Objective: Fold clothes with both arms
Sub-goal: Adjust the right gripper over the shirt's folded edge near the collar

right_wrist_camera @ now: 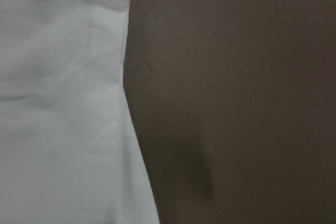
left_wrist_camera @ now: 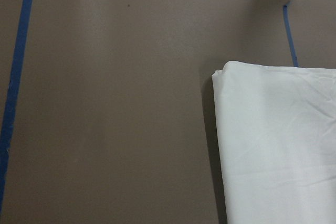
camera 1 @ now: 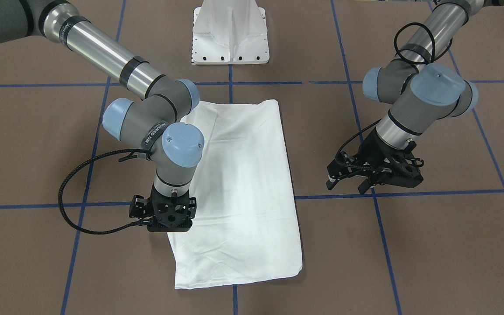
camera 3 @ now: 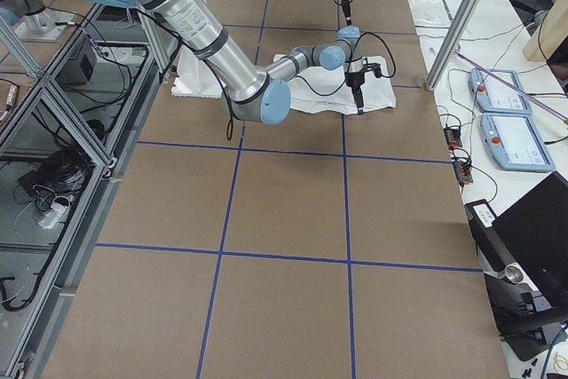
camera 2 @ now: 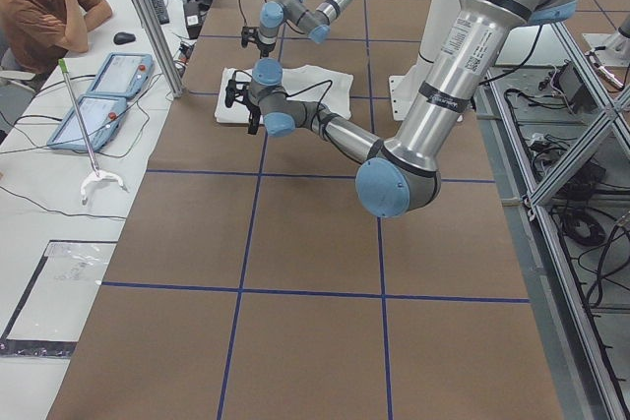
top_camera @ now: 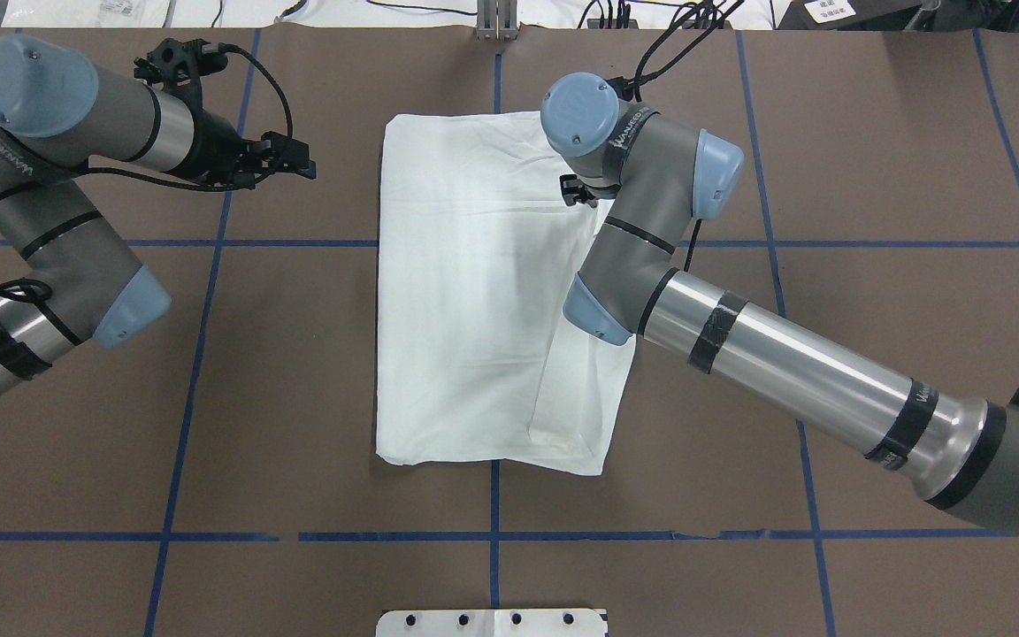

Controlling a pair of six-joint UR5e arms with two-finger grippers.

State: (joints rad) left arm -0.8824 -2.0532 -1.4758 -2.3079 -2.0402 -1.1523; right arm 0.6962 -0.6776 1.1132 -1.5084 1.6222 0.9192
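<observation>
Square your right gripper (grip unreadable) on the shirt edge; bring the open, empty left gripper across.

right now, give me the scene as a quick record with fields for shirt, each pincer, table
shirt: white, folded into a long rectangle, lying flat
right pincer: points down over the shirt's long edge on the robot's right; grip unreadable
left pincer: open, empty, over bare table off the shirt's other side
table: brown, blue tape grid
</observation>
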